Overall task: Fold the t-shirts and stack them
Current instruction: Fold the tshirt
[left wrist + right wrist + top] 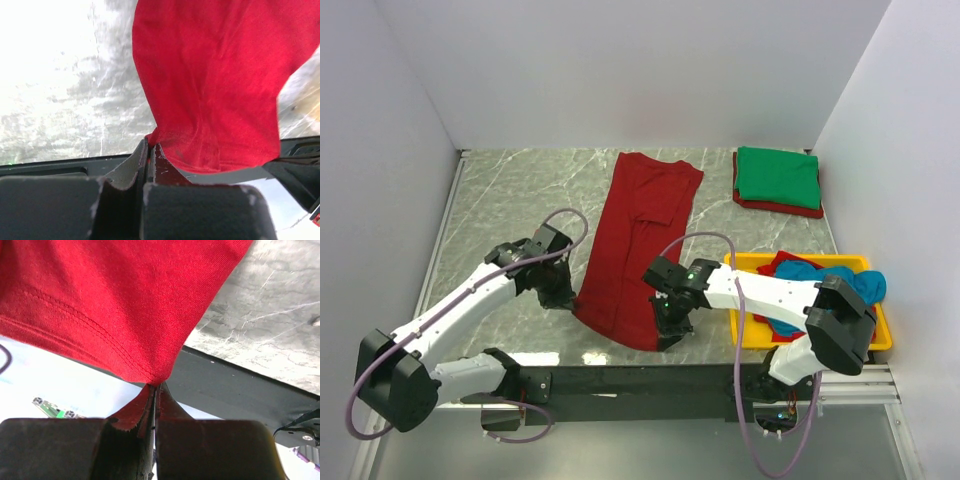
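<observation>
A dark red t-shirt (635, 245) lies lengthwise down the middle of the table, folded narrow. My left gripper (566, 297) is shut on its near left corner; the left wrist view shows the cloth (210, 90) pinched between the jaws. My right gripper (670, 335) is shut on its near right corner, with the hem (115, 315) pinched in the right wrist view. Both near corners are lifted a little. A folded green t-shirt (777, 177) lies on a folded dark red one (778, 208) at the back right. A teal blue t-shirt (845, 285) lies crumpled in the tray.
A yellow plastic tray (882, 338) at the near right holds crumpled teal and red cloth. White walls close in the table at the left, back and right. A black rail (620, 380) runs along the near edge.
</observation>
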